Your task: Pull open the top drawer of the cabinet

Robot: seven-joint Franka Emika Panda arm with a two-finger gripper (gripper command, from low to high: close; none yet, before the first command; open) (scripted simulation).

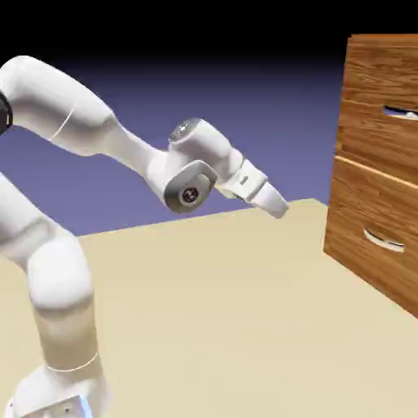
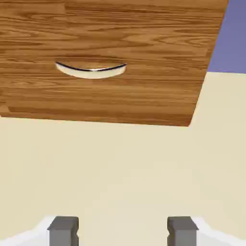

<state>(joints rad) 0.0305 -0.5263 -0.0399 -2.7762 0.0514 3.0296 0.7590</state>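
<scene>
The top drawer of brown wood grain (image 1: 382, 77) sits upper right of the exterior view, probably stiff but sliding, best hooked by its small silver handle (image 1: 401, 113), while the grey-tipped gripper's (image 2: 123, 231) fingers stand apart, empty!

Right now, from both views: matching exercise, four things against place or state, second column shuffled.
Things
1. gripper
2. top drawer's handle
3. lower drawer's handle
4. cabinet

Places or states
A. at the exterior view's right edge, wood-grained
B. silver, above the ridge between the drawer fronts
C. fingertips wide apart, nothing between them
D. curved, below that ridge

Pairs: 1-C; 2-B; 3-D; 4-A
</scene>
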